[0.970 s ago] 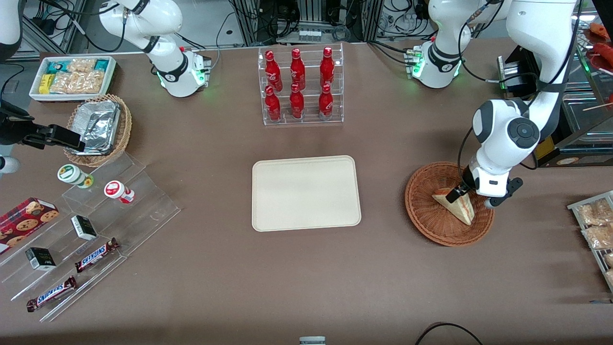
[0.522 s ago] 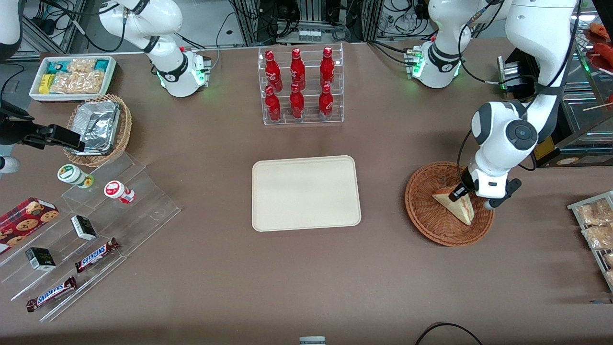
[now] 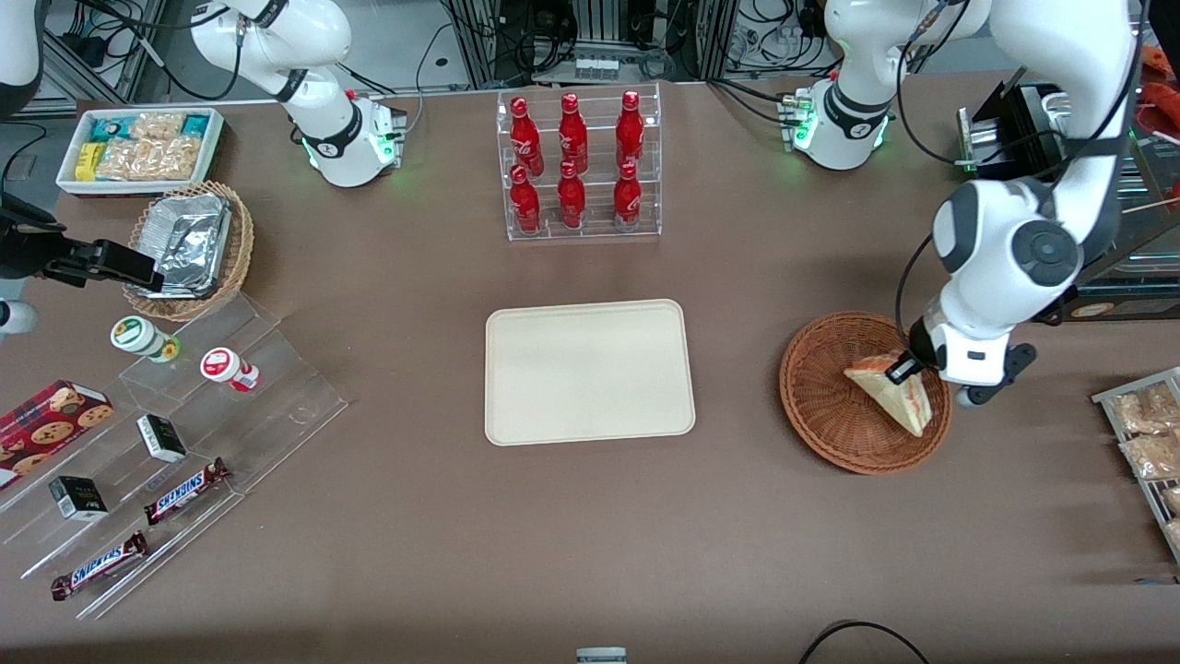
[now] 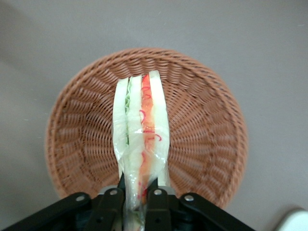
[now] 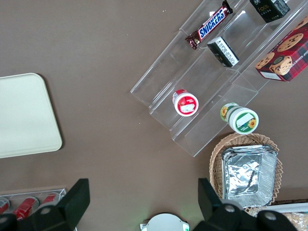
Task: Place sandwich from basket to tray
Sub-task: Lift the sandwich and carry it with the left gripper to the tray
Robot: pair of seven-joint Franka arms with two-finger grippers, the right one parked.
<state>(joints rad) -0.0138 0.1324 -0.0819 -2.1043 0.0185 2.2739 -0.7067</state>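
The sandwich (image 3: 892, 395) (image 4: 141, 130) is a plastic-wrapped wedge of pale bread with red and green filling. My left gripper (image 3: 907, 371) (image 4: 136, 195) is shut on one end of it, the black fingers (image 4: 112, 202) pinching the wrap from both sides. The wedge hangs over the reddish-brown woven basket (image 3: 820, 397) (image 4: 207, 139), lifted off the weave. The cream tray (image 3: 589, 372) (image 5: 24, 115) lies flat at the table's middle, toward the parked arm's end from the basket, with nothing on it.
A clear rack of red bottles (image 3: 578, 166) stands farther from the front camera than the tray. Snack packets (image 3: 1146, 433) lie at the working arm's end. Clear steps with candy bars (image 3: 184, 489), a foil-filled basket (image 3: 189, 244) and a white snack bin (image 3: 143, 148) sit at the parked arm's end.
The left arm rose and shifted slightly toward its own end of the table, taking the sandwich with it. The wedge sits higher over the basket than before.
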